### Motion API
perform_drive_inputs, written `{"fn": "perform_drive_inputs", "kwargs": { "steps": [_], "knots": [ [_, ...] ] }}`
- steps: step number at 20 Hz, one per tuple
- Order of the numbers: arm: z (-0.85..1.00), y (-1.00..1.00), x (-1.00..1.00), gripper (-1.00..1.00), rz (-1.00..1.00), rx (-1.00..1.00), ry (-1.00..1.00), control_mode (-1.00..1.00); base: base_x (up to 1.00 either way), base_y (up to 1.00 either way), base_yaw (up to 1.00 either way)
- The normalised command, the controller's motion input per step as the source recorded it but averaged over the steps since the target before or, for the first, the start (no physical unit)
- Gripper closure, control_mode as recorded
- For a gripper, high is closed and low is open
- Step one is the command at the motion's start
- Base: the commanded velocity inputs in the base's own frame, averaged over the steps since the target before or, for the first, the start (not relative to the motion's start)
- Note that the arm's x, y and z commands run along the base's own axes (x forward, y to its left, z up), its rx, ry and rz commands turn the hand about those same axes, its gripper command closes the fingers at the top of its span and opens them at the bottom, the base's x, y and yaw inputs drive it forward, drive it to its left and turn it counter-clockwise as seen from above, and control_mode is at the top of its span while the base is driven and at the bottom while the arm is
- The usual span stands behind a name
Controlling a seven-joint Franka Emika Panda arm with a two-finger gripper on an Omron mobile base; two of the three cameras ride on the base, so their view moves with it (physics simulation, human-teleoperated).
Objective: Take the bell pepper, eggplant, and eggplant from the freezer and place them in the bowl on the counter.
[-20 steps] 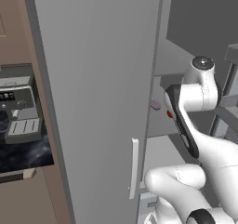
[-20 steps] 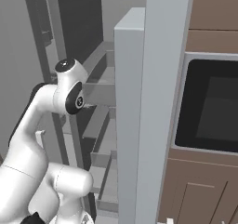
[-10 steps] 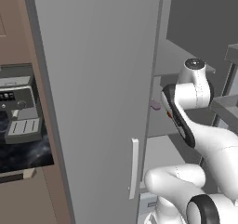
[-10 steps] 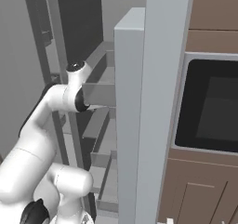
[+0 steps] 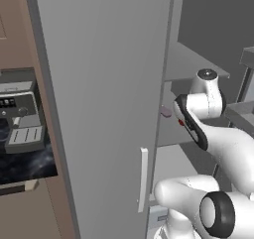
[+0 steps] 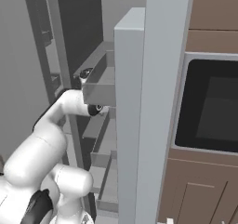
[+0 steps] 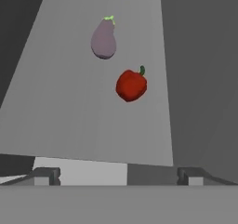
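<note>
Inside the open freezer (image 5: pixel 109 84), the arm (image 5: pixel 218 144) is reaching over a grey shelf (image 7: pixel 69 102), its gripper (image 7: pixel 118 175) standing wide open and holding nothing, the two dark fingertips (image 7: pixel 46 175) showing far apart at six o'clock in the hand view. Just beyond them, at about one o'clock from the view's centre, the red pepper (image 7: pixel 131 84) is sitting on the shelf with its green stem pointing up and away. Farther back, near twelve o'clock, a pale purple eggplant (image 7: pixel 103 39) is lying close to the pepper but apart from it, its green cap toward the rear. A second eggplant cannot be made out.

The pepper is likely light, hollow and glossy, so it may slip or roll; closing the jaws across its widest middle looks the safest hold. The eggplant is probably firmer and a little heavier, smooth-skinned, best taken across its fat lower half.

At nine o'clock in the left base view, a coffee machine (image 5: pixel 22 116) is standing on the black counter (image 5: pixel 27 166), well apart from the freezer.
</note>
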Motion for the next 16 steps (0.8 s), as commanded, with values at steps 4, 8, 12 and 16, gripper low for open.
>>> {"fn": "perform_drive_inputs", "kwargs": {
  "steps": [4, 8, 12, 16],
  "knots": [
    [-0.37, -0.10, 0.36, -1.00, 0.00, 0.08, 0.00, -1.00, 0.00, 0.00, 0.00],
    [-0.31, -0.10, 0.35, -1.00, 0.00, 0.09, 0.00, -1.00, 0.00, 0.00, 0.00],
    [-0.22, -0.03, 0.39, -1.00, 0.00, 0.05, 0.00, -1.00, 0.00, 0.00, 0.00],
    [-0.19, 0.00, 0.34, -1.00, 0.00, 0.00, 0.01, -1.00, 0.00, 0.00, 0.00]
  ]
}}
